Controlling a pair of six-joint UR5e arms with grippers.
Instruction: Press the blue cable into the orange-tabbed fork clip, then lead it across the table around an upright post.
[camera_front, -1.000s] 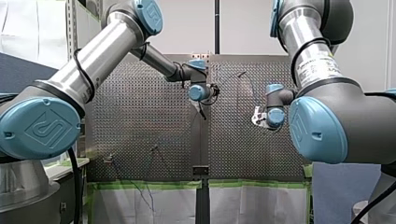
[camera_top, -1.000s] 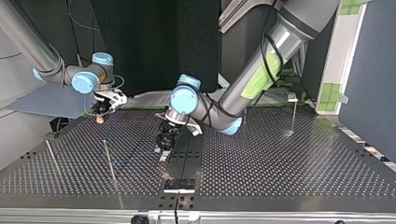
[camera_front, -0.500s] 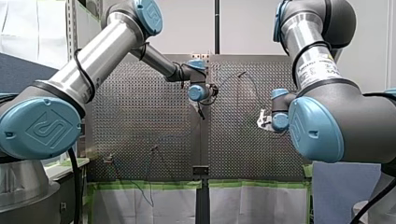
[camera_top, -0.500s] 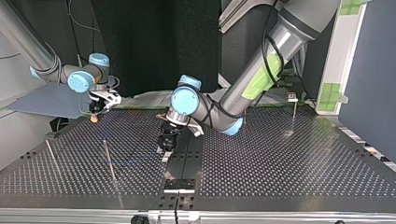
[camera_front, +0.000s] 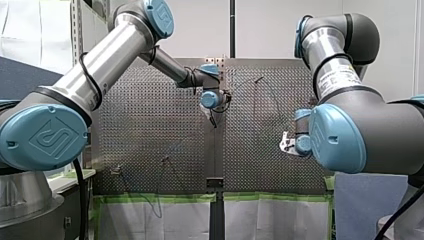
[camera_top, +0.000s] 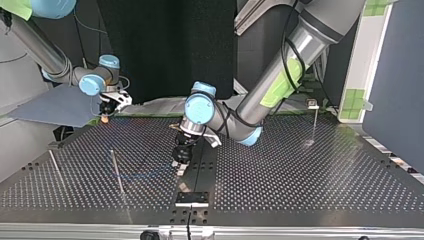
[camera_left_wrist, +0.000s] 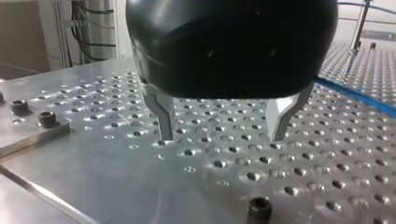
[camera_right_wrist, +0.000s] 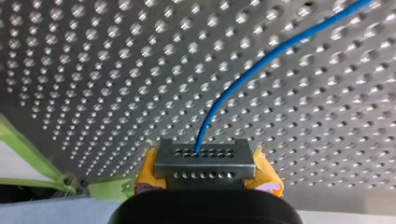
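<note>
- My right gripper (camera_right_wrist: 205, 158) pinches the blue cable (camera_right_wrist: 261, 58) between its yellow pads (camera_right_wrist: 148, 170); the cable runs out ahead over the perforated table (camera_right_wrist: 93, 70).
- My left gripper (camera_left_wrist: 222, 135) stands spread, tips near the table, with the cable lying beside it, apart.
- The top and front views show the cable's faint arc passing an upright post (camera_top: 117, 172).

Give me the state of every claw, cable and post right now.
left claw: open, empty, tips down near the table.
right claw: shut on the blue cable, above the table.
blue cable: one end gripped, the rest led round the upright post and on across the table.
upright post: standing, no claw on it.
</note>
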